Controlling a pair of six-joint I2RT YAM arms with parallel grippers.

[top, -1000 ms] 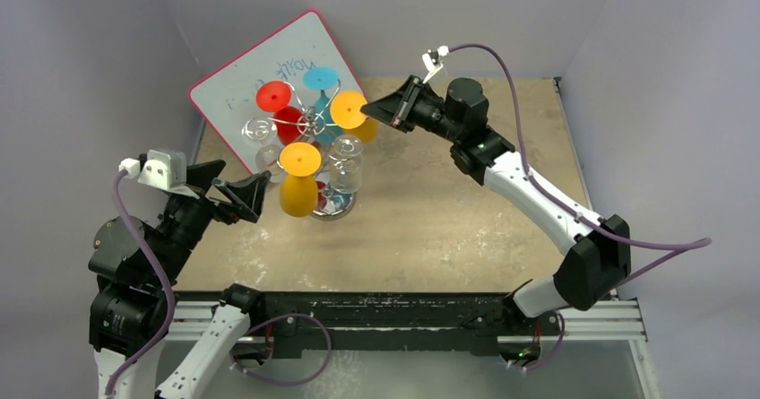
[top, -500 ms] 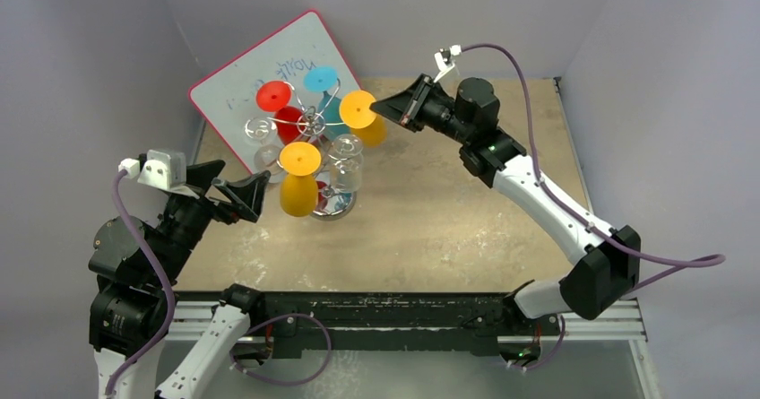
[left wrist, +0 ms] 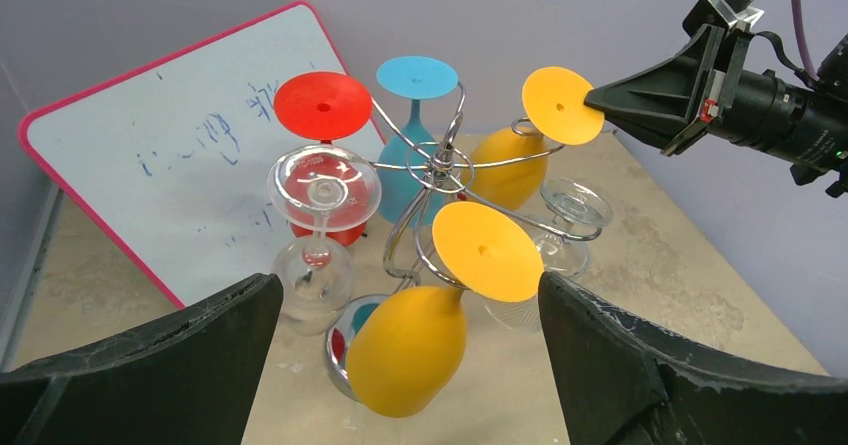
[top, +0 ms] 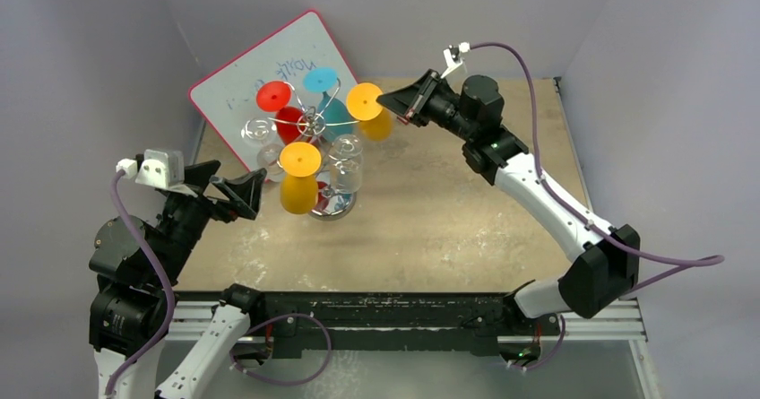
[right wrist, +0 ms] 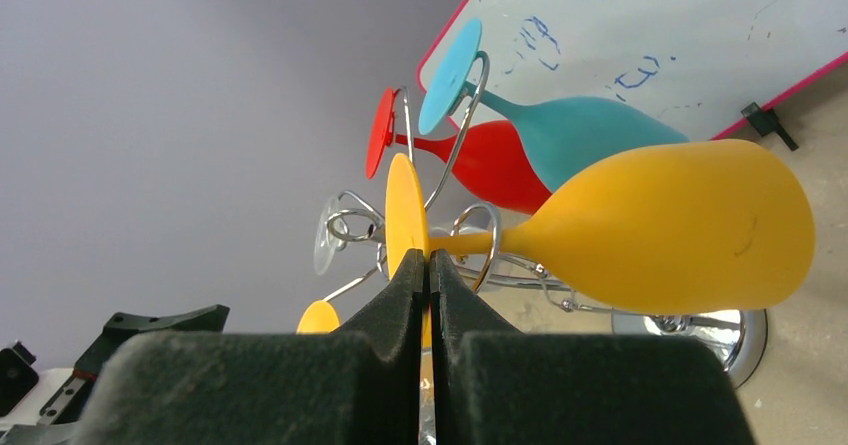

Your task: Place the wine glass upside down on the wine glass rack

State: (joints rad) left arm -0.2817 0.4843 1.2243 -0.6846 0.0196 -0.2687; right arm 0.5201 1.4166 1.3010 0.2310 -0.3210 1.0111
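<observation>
The wine glass (top: 365,101) is yellow and hangs bowl-down at the right side of the silver wire wine glass rack (top: 314,123). My right gripper (top: 385,102) is shut on the rim of its flat foot (right wrist: 405,215). In the right wrist view its stem runs beside a curled wire loop (right wrist: 487,240) and its bowl (right wrist: 670,225) fills the right. The left wrist view shows the same glass (left wrist: 510,170) behind the rack's post (left wrist: 437,170). My left gripper (top: 242,173) is open, left of the rack, holding nothing.
Several other glasses hang upside down on the rack: a second yellow one (top: 299,179), a red one (top: 278,103), a teal one (top: 321,81) and clear ones (top: 345,161). A pink-framed whiteboard (top: 242,72) leans behind. The rack's shiny round base (top: 333,206) sits on the tabletop.
My right gripper has moved right and slightly back, carrying the yellow glass's foot outward from the rack's centre. The left arm has barely shifted.
</observation>
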